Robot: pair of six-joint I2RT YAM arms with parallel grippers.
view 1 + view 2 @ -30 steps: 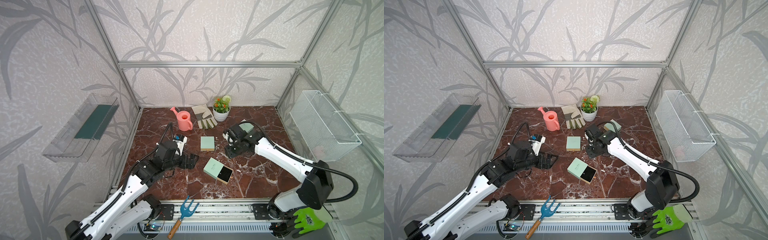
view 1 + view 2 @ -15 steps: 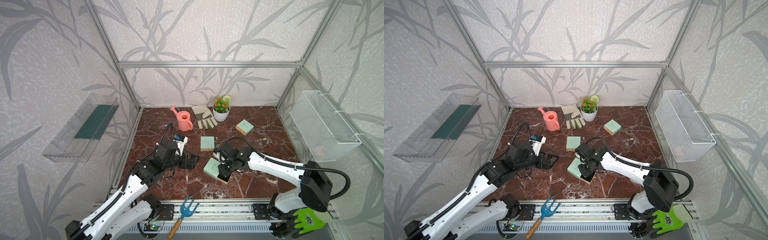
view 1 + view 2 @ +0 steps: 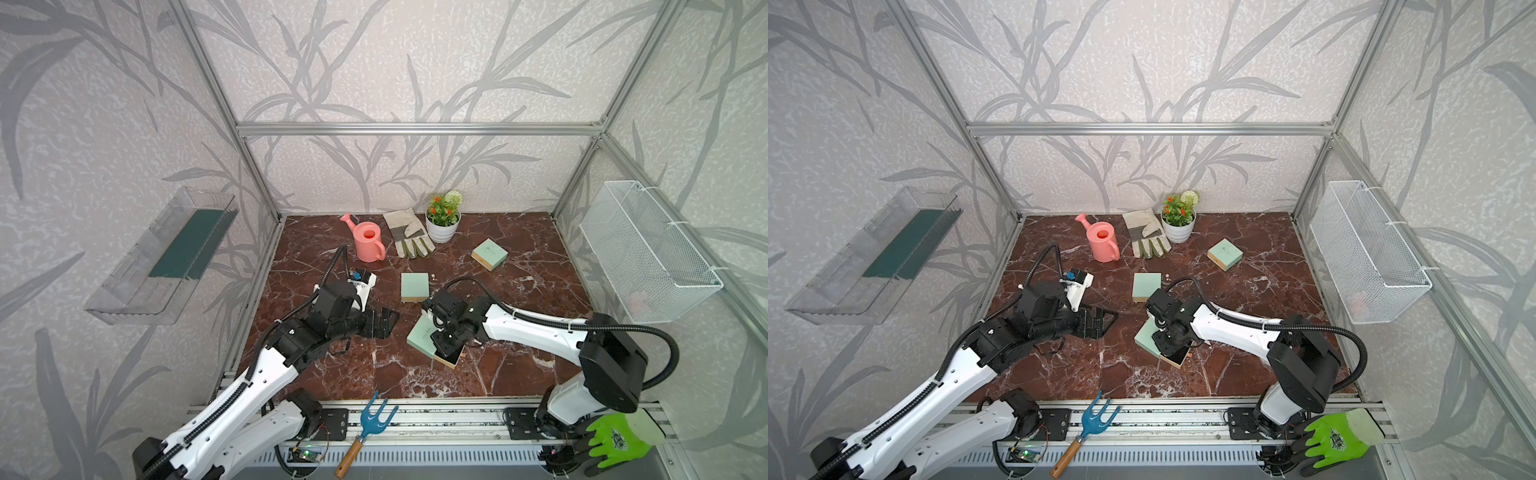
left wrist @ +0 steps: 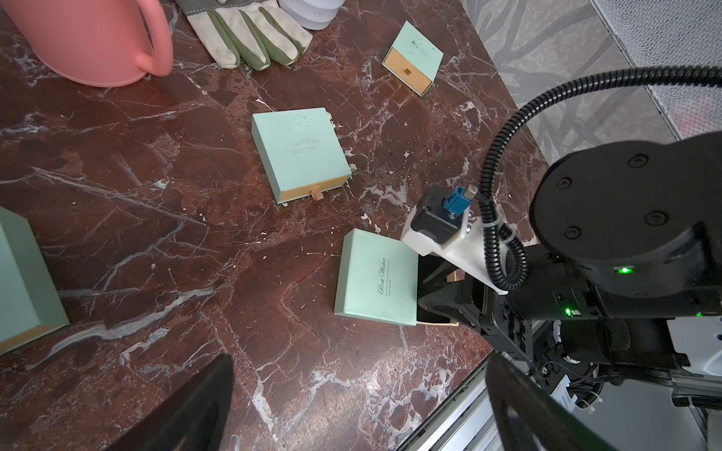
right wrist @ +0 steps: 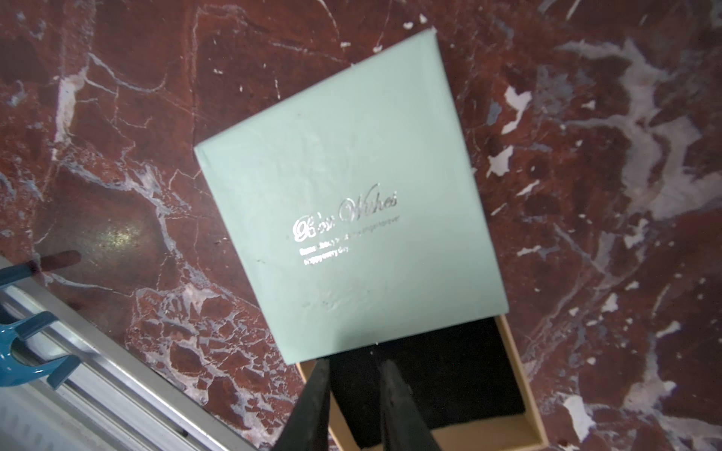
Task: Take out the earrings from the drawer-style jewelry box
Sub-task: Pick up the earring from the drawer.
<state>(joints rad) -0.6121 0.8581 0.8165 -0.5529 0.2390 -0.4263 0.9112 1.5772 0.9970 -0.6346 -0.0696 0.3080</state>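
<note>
Mint-green card sleeves the jewelry box [image 5: 351, 195], its drawer [image 5: 449, 371] pulled partly out, black lining bare. The right end effector [image 5: 354, 365] hangs over the drawer, fingers narrowly apart, nothing seen between; the left end effector [image 3: 384, 326], near the box, gapes wide. Pale specks, probably the earrings [image 3: 432, 275], lie on the counter [image 3: 532, 266] beyond the box, but removal is still under way.

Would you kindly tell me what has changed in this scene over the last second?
The right pincer swung from near the far box toward the robot, to the open box. It now dips into that box's pulled-out drawer with its jaws narrower, a small gap left and nothing visible between them. The left pincer stayed wide open in place, and both boxes kept their spots.
</note>
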